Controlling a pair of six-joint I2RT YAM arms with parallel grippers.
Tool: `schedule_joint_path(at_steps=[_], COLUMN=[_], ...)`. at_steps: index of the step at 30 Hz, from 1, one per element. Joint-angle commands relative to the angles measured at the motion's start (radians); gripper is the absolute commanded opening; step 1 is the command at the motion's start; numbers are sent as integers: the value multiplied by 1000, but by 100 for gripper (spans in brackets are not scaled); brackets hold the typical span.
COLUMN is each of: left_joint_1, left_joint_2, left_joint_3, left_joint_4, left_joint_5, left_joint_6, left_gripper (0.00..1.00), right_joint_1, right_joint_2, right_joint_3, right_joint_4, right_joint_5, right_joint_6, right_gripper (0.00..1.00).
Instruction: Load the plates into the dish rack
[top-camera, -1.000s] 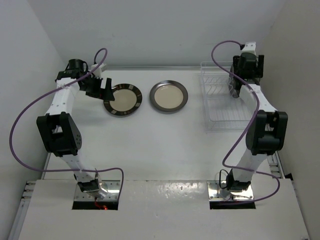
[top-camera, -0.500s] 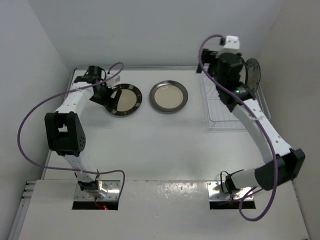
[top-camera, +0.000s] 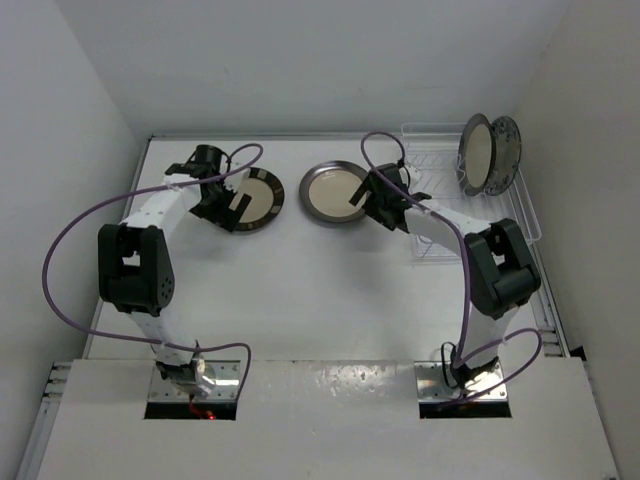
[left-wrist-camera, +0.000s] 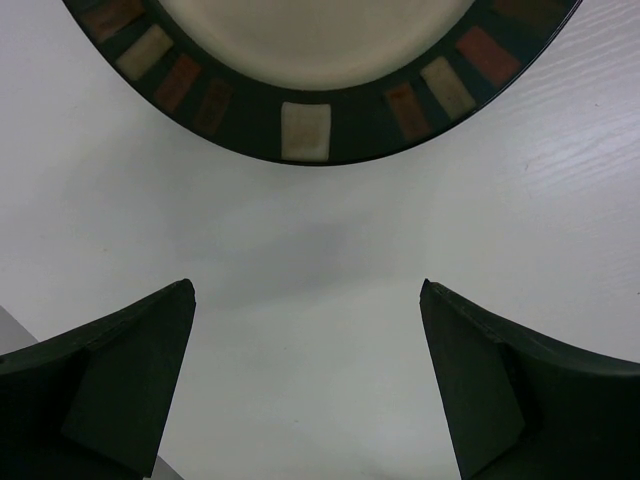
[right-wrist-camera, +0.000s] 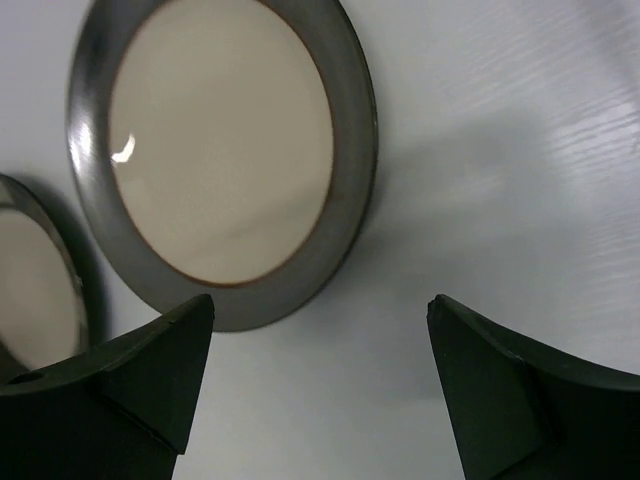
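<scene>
- The left gripper (left-wrist-camera: 305, 290) is wide open and empty, just short of the striped plate (left-wrist-camera: 305, 130) lying flat. A shallow approach could shove the plate away.
- The grey-rimmed plate (right-wrist-camera: 220, 160) lies flat. The right gripper (right-wrist-camera: 320, 300) beside it is wide open and empty, and could slip off the low rim.
- The rack (top-camera: 527, 218) holds two upright plates (top-camera: 478, 152). A careless insertion might topple them.

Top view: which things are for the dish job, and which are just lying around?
For the job: striped plate, silver-rimmed plate, cream plate and patterned plate standing in the dish rack.
Just there: table, purple cables.
</scene>
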Motion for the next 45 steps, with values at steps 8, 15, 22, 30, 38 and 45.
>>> schedule_joint_path(at_steps=[8,15,22,30,38,45], left_joint_1=[30,51,70,79,79,79], left_joint_2=[-34,-25,-7,-7,-16,-25], left_joint_3=[42,51,71,71,71,71], left_joint_4=[11,-9,-9,-9,-18,-18], left_joint_5=[0,0,9,18,29,40], left_joint_6=[-14,-14,-14,-5,-5,-5], left_gripper=[100,100,100,100,100,100], right_joint_1=[-19,-33,-59,-47,-114,-206], right_joint_2=[232,329,409,294,110,-39], right_joint_3=[119,137,168,146,291,357], right_joint_4=[26,145,158,383,356,325], right_joint_5=[80,57,14,-122,-244,-255], right_joint_6=[312,288,306,-46,-333,-450], right_gripper=[70,58,22,0,0,0])
